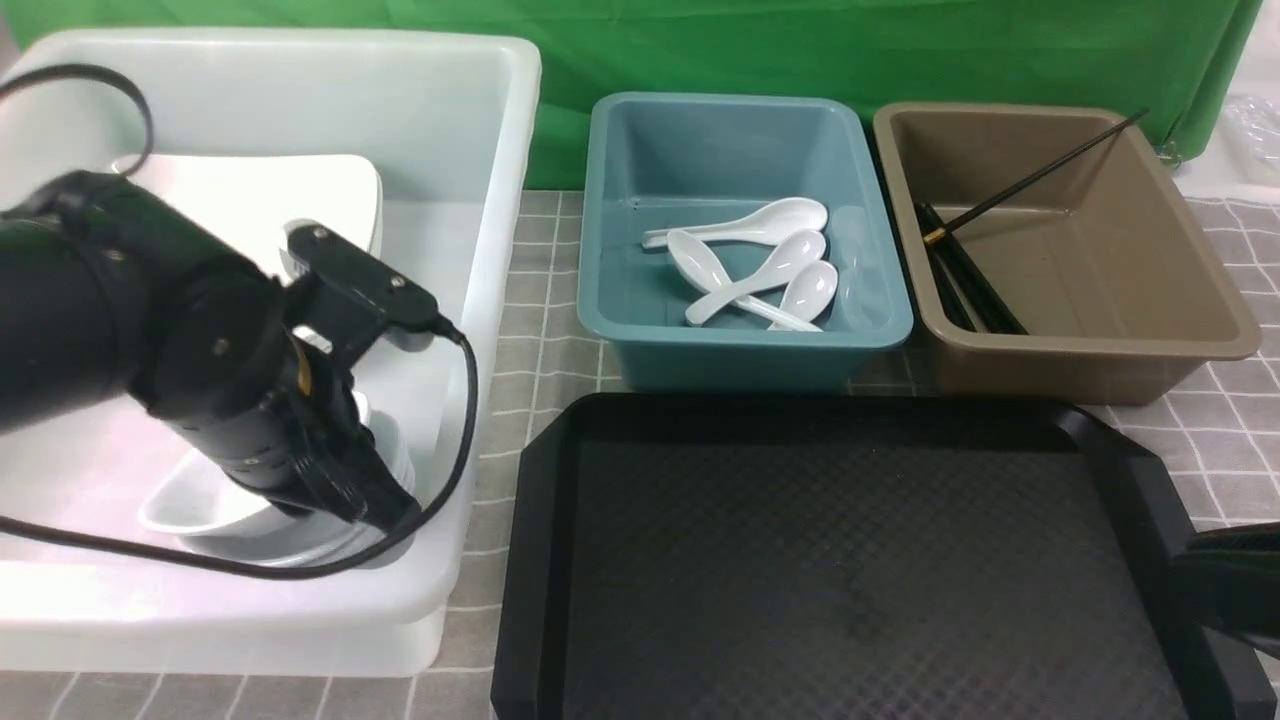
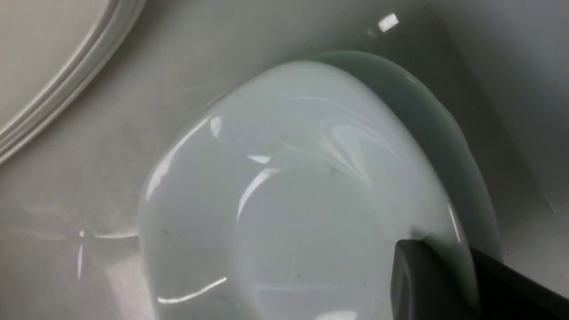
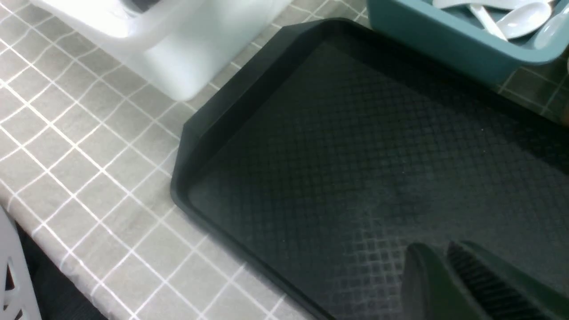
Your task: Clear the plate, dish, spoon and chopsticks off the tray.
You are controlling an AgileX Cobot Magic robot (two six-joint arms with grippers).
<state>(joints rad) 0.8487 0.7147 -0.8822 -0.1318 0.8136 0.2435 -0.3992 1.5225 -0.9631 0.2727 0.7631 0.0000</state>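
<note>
One arm is down in the white tub point(image 1: 480, 120) at the left, its left gripper point(image 2: 444, 284) set on the rim of the dish point(image 2: 311, 191); the fingers look pinched on that rim, though I cannot tell for sure. The dish sits tilted on other crockery, near the stacked plate point(image 1: 300, 195). Spoons point(image 1: 760, 265) lie crosswise in the teal bin, chopsticks point(image 1: 965, 275) lengthwise in the brown one. Right gripper point(image 3: 444, 266): fingers pressed together over the bare tray point(image 1: 850, 560).

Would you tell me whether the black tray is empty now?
Empty: the tray shows only bare textured floor in the front and right wrist views.
</note>
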